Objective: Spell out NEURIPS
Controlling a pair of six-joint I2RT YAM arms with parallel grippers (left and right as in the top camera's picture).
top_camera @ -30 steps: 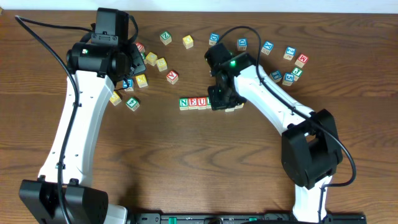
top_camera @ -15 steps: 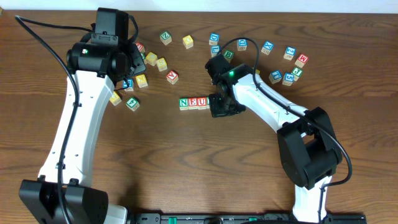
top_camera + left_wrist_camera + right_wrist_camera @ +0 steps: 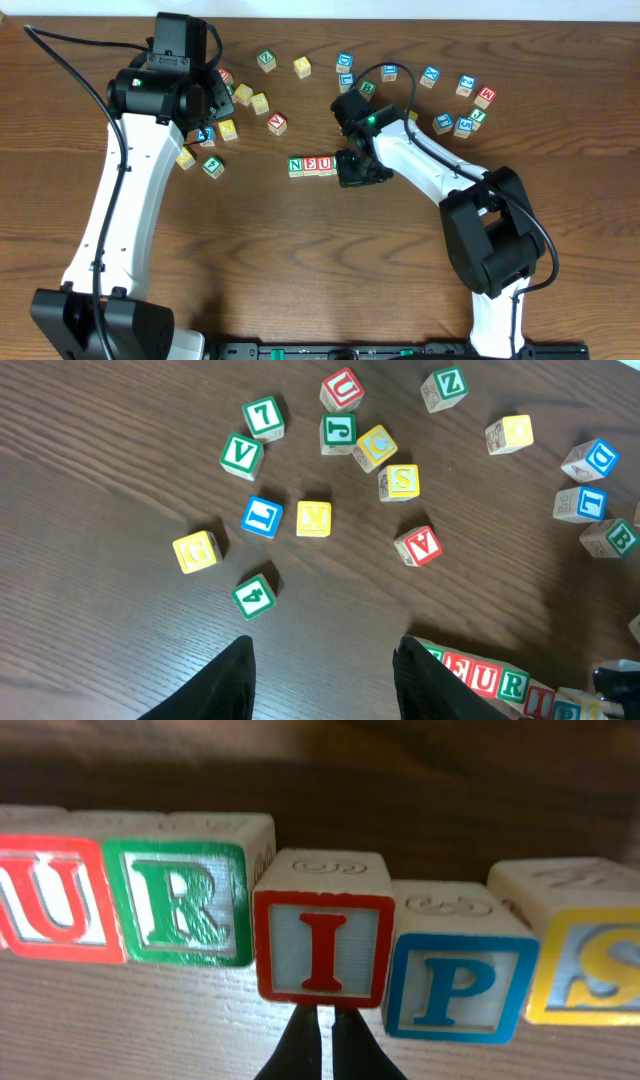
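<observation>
A row of letter cubes lies mid-table: N, E and U show from overhead, the others are hidden under my right gripper. The right wrist view shows U, R, I, P and a yellow S side by side. The I sits slightly forward of the R but behind the P. My right gripper is shut and empty, its tips touching the front of the I. My left gripper is open and empty above the table, left of the row.
Loose cubes with other letters lie scattered near the left arm and along the back right. The left wrist view shows several of them, such as K, A and G.
My right gripper has moved slightly down, now covering the cubes right of U. The left arm has not moved.
</observation>
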